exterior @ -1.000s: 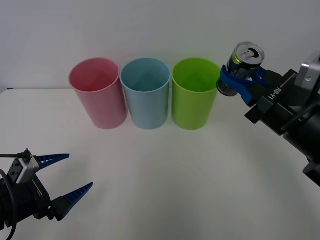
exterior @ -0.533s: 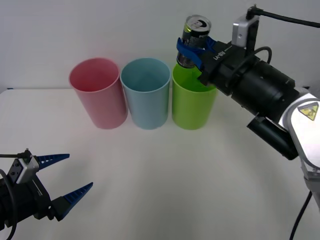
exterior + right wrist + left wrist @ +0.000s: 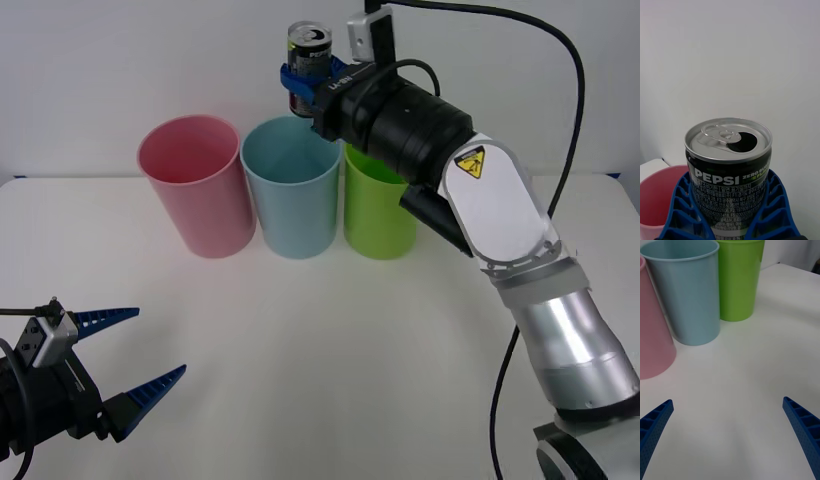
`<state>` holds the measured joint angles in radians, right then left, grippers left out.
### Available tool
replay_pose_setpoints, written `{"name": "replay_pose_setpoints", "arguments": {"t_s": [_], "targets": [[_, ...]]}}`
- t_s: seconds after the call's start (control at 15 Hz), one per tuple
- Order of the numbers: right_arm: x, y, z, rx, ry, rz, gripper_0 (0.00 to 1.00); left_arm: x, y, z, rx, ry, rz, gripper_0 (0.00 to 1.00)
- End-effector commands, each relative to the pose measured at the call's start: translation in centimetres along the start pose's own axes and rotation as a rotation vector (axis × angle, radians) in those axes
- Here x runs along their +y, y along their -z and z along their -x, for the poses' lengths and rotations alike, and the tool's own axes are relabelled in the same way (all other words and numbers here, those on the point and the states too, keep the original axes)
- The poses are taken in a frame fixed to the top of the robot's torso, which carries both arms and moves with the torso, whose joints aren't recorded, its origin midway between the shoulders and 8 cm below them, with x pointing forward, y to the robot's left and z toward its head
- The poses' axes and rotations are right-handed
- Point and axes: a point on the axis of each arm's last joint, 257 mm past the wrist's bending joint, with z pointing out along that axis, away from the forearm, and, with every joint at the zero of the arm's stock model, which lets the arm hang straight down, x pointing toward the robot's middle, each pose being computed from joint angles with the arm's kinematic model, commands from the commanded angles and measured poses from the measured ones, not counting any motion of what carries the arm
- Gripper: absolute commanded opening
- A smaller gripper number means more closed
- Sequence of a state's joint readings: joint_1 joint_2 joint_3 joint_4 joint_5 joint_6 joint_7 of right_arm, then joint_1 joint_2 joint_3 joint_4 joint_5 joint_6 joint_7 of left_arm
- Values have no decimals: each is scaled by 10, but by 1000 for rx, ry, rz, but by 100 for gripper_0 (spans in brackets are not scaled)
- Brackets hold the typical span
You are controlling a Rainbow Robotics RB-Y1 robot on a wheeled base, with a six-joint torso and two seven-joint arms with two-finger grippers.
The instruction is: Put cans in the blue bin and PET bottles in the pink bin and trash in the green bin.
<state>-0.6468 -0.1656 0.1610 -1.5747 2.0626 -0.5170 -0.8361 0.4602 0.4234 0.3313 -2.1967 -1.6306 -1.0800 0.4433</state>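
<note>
I hold the can in my right pincer, its long axis close to upright, the silver pull-tab top facing up with the opening already punched. My two blue ribbed fingers clamp its lower body from either side, so the top stands clear above the fingers and the printed label runs down between them. In the front view the can hangs in the air above the far rim of the blue bin, on its right side, near the green bin, and touches no bin. The pink bin stands at the left of the row, the three side by side on the white table. My left pincer sits low near the table's near left corner, fingers spread wide and empty, well apart from the bins.
</note>
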Motion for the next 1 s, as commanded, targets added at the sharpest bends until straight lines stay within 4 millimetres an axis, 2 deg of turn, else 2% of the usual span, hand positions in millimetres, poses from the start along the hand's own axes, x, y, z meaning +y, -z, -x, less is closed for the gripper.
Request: {"name": "replay_pose_setpoints", "arguments": {"t_s": [0.07, 0.33, 0.73, 1.0], "targets": [[-2, -24, -20, 67, 31, -8, 0, 0, 0, 0, 0, 0, 0, 100], [-3, -34, -55, 156, 54, -8, 0, 0, 0, 0, 0, 0, 0, 100], [3, -33, -81, 222, 66, 2, 0, 0, 0, 0, 0, 0, 0, 100], [4, -33, -92, 244, 55, 3, 0, 0, 0, 0, 0, 0, 0, 100]]}}
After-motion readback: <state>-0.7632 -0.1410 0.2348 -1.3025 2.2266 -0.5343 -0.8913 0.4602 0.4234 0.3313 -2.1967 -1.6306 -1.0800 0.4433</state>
